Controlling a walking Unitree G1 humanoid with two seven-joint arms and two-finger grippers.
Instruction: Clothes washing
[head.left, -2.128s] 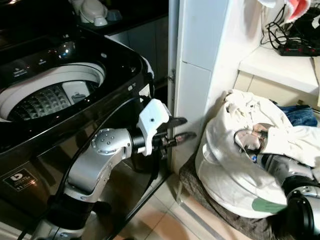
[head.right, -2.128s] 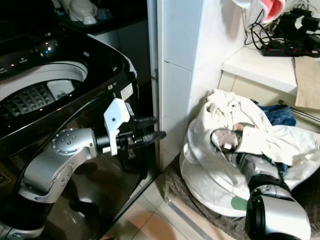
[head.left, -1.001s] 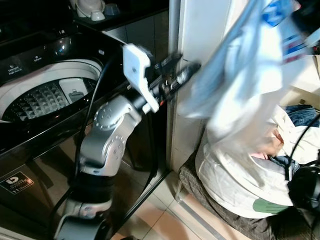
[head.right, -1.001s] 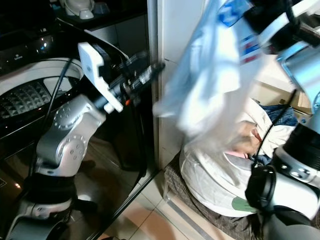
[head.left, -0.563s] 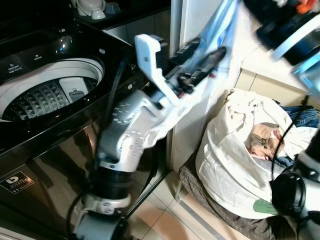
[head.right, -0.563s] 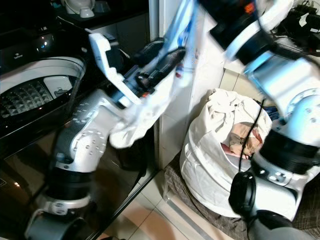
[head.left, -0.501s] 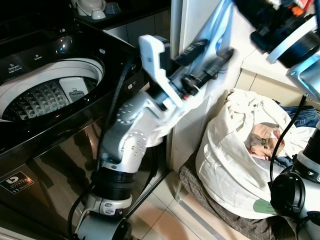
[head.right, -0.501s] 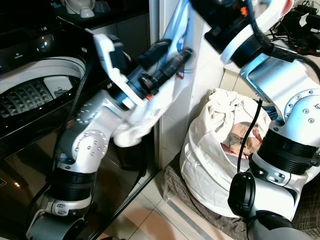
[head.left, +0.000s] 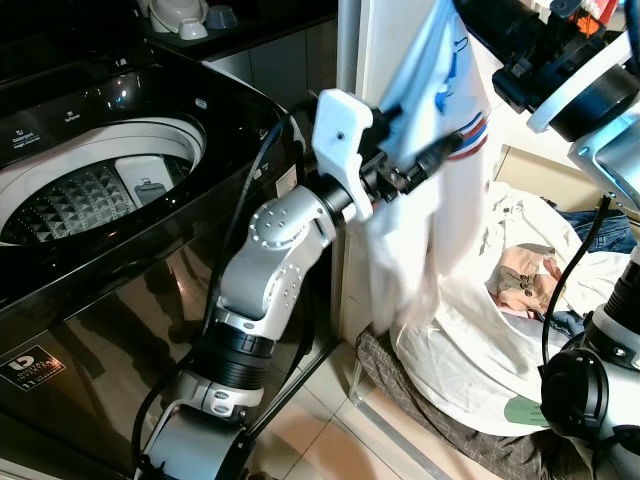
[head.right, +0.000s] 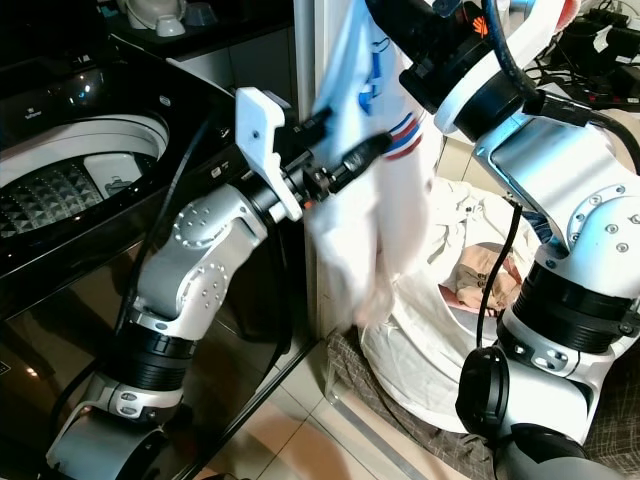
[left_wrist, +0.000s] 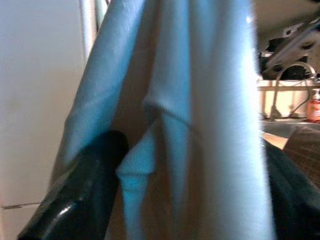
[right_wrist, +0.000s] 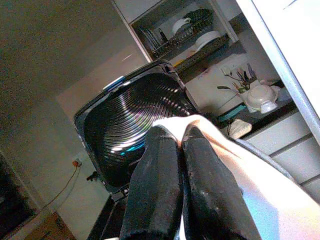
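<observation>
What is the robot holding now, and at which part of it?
The right tool is shut on a top edge of the white T-shirt, which hangs down from it. The left tool reaches into the hanging cloth midway; whether it grips cannot be told.

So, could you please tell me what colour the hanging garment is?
The garment is white with blue print and red-and-blue striped trim, clearest in the left eye view.

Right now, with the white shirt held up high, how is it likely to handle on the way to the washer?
The shirt hangs in long limp folds, so it is probably floppy and will swing. The right gripper pinches just an edge, so it seems light, though it could slip. It drapes across the left gripper and may snag there.
</observation>
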